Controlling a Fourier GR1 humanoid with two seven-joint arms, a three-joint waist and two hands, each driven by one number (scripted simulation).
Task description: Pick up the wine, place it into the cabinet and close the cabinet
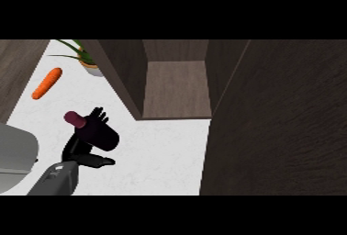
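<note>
The wine bottle (102, 135) is dark with a maroon cap (73, 118) and lies tilted over the white counter (163, 151), cap pointing up-left. My left hand (97, 117) comes in from the lower left and is open around the bottle's body, fingers over its far side and thumb (102, 161) below. The cabinet (176, 87) stands open up and to the right of the bottle, its wooden shelf bare. Its door (278, 119) is swung out and fills the right side of the view. My right hand does not show.
An orange carrot (46, 83) lies on the counter at the upper left. A potted green plant (88, 62) stands behind it beside the cabinet's left wall (125, 73). A grey rounded object (13, 156) sits at the left edge.
</note>
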